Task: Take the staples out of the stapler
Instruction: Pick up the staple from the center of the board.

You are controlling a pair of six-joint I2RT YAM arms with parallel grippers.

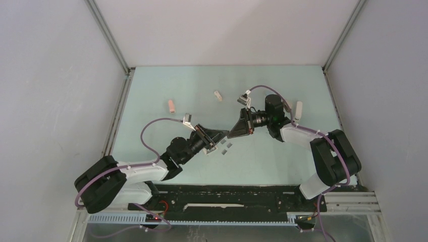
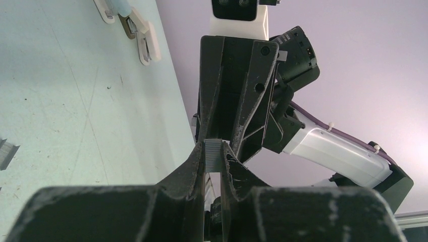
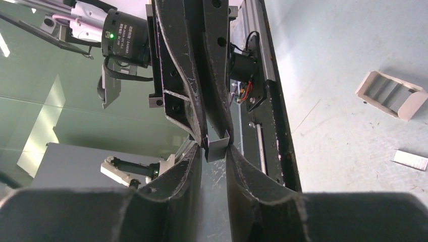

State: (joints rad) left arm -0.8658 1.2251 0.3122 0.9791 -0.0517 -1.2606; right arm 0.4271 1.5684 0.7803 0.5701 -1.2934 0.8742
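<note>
A short grey strip of staples [image 2: 213, 155] hangs above the table between both grippers, which meet tip to tip at mid-table. My left gripper [image 2: 213, 151] is shut on its sides. My right gripper [image 3: 217, 149] comes from the opposite side, and its fingertips [image 3: 233, 154] lie against the same strip [image 3: 218, 145]. In the top view the two grippers, left [image 1: 225, 135] and right [image 1: 231, 134], touch over the mat. A white stapler [image 1: 218, 96] lies further back, away from both.
Loose staple strips [image 1: 226, 147] lie on the mat just below the grippers, and one shows in the right wrist view [image 3: 410, 159]. A pink stapler [image 1: 171, 106] lies back left, another white stapler [image 1: 299, 108] by the right arm. An opened stapler [image 2: 136, 30] shows in the left wrist view.
</note>
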